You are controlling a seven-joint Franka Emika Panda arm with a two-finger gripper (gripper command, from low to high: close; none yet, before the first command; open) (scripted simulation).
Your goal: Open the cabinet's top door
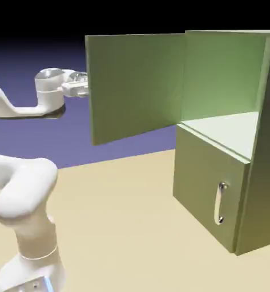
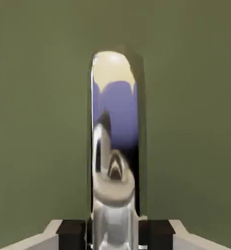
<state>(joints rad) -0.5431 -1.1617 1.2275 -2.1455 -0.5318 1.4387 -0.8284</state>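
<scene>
Right now the green cabinet (image 1: 257,188) stands on the tan counter (image 1: 120,211), at the right side of the exterior view. Its top door (image 1: 134,85) is swung wide open. The door sticks out to the left from the cabinet, and we see its plain inner side. Behind it the inside of the cabinet shows, a paler green, with a light shelf (image 1: 228,128) at the bottom of the top part.

Under the shelf, the small bottom door (image 1: 208,191) is shut. It has a short silver handle (image 1: 220,203) that stands up and down.

The white arm (image 1: 23,194) rises from the lower left corner. It bends and reaches across to the far left edge of the top door. The gripper (image 1: 84,86) is right at that edge, and part of it is hidden behind the door.

From the hand view, the long shiny bar handle (image 2: 115,146) of the top door fills the middle, with green door all around it. The gripper (image 2: 115,235) is closed tight on this bar handle, with one dark finger (image 2: 72,233) on each side of it, touching it
</scene>
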